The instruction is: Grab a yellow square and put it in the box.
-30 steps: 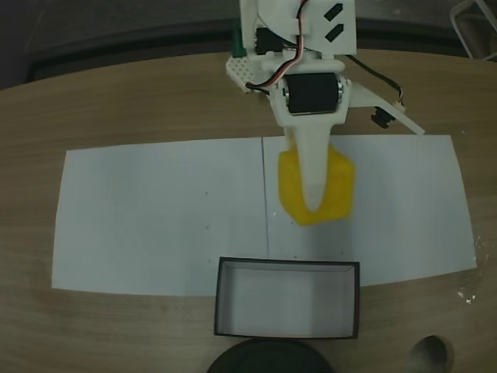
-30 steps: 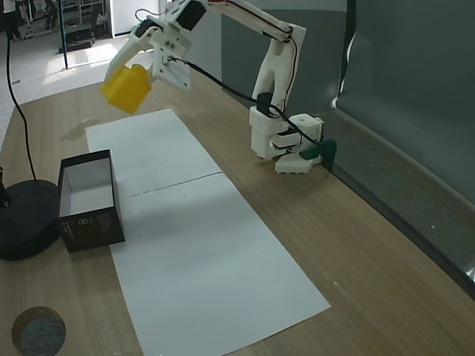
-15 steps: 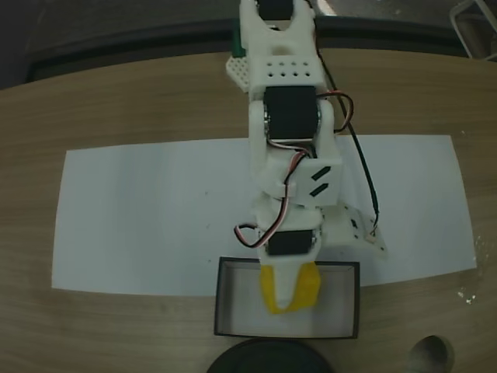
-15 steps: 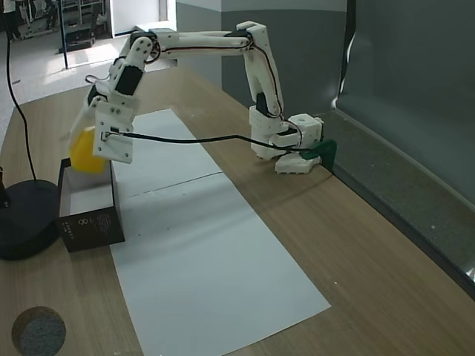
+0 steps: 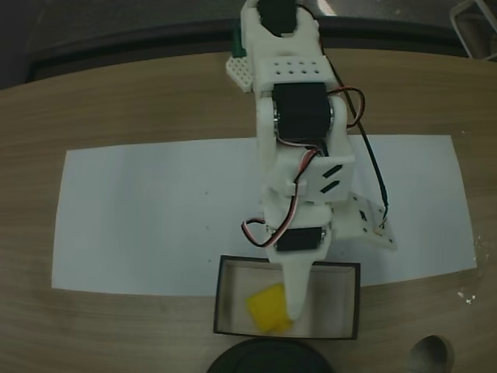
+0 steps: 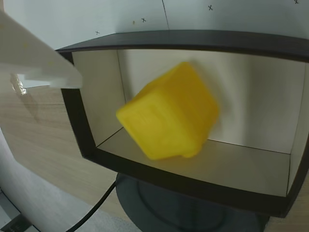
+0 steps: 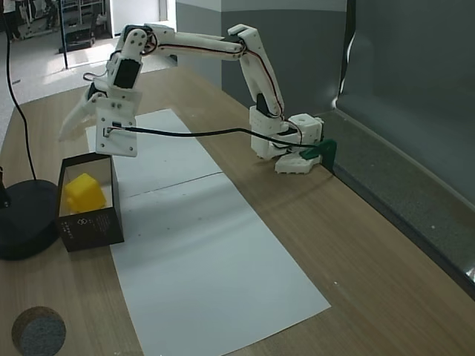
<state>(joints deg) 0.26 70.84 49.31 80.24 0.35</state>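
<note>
- The box (image 5: pixel 221 299) has thin black walls and a white inside; it is shallow and rectangular, and it stands on the wood table (image 7: pixel 371 282), touching the edge of a white paper sheet (image 7: pixel 208 252).
- The yellow square (image 7: pixel 83 194) is inside the box. In a fixed view from above (image 5: pixel 268 308) it is in the lower middle part, partly behind the white finger.
- In the wrist view the square (image 6: pixel 168 111) is tilted on 1 corner and a little blurred, so I cannot tell if it rests on the floor of the box (image 6: pixel 87 135) or is in the air.
- The square looks soft and smooth, with rounded edges, and it is much narrower than the box.
- The gripper (image 7: pixel 89 119) is over the box with its 2 white plastic fingers spread apart, and nothing is between them. The long pointed finger (image 5: pixel 296 291) reaches over the box in a fixed view.
- A round black base (image 7: pixel 22 222) stands just beside the box, on the side away from the paper.
- The arm is white plastic with black motors and thin cables.
</note>
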